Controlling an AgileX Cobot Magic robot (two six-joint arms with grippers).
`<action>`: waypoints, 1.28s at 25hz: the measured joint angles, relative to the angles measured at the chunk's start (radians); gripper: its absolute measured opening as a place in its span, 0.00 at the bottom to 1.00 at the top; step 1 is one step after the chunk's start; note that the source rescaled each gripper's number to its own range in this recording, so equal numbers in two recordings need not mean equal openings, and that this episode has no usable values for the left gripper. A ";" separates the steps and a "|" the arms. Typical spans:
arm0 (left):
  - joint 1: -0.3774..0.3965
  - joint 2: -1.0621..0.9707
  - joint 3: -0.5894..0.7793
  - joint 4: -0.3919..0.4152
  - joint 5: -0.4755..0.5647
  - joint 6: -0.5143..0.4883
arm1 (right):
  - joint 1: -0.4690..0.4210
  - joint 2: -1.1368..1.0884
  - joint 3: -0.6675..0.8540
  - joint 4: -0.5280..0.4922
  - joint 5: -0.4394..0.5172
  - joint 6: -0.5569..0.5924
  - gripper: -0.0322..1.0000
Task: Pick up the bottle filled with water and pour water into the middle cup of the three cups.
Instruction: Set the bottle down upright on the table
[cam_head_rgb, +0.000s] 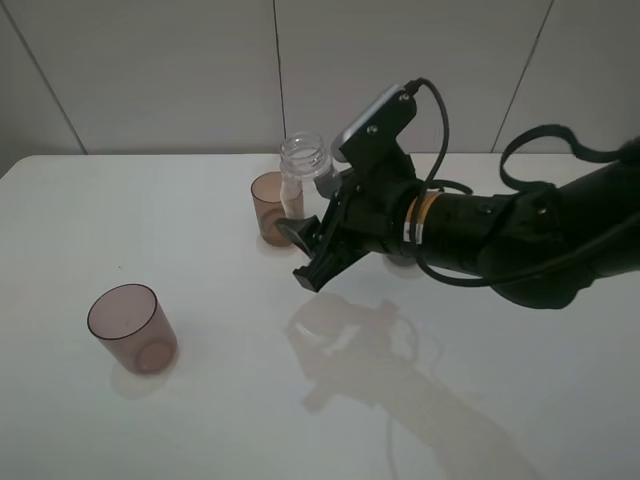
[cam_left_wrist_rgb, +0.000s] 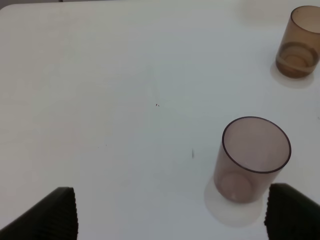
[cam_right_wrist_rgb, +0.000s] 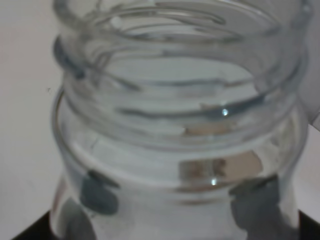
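The clear bottle (cam_head_rgb: 303, 165) stands upright, its open neck just right of the amber middle cup (cam_head_rgb: 269, 207). My right gripper (cam_head_rgb: 301, 257) reaches in from the right and is shut on the bottle's lower body. In the right wrist view the bottle (cam_right_wrist_rgb: 175, 125) fills the picture, with dark fingers (cam_right_wrist_rgb: 22, 231) at its sides. The mauve-brown cup (cam_head_rgb: 132, 328) stands alone at the front left. The smoky grey cup is hidden behind the right arm. My left gripper (cam_left_wrist_rgb: 175, 220) is open and empty above the table, with the mauve-brown cup (cam_left_wrist_rgb: 252, 160) and the amber cup (cam_left_wrist_rgb: 300, 42) ahead of it.
The white table (cam_head_rgb: 480, 400) is glossy and mirrors the arm. A pale panelled wall (cam_head_rgb: 150, 70) runs along its far edge. The right arm (cam_head_rgb: 500, 235) and its cables lie across the right half of the table.
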 joint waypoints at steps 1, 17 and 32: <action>0.000 0.000 0.000 0.000 0.000 0.000 | 0.000 0.020 0.000 0.000 -0.025 0.023 0.07; 0.000 0.000 0.000 0.000 0.000 0.000 | 0.000 0.280 0.000 -0.026 -0.247 0.087 0.07; 0.000 0.000 0.000 0.000 0.000 0.000 | 0.000 0.309 0.003 -0.029 -0.279 0.087 0.93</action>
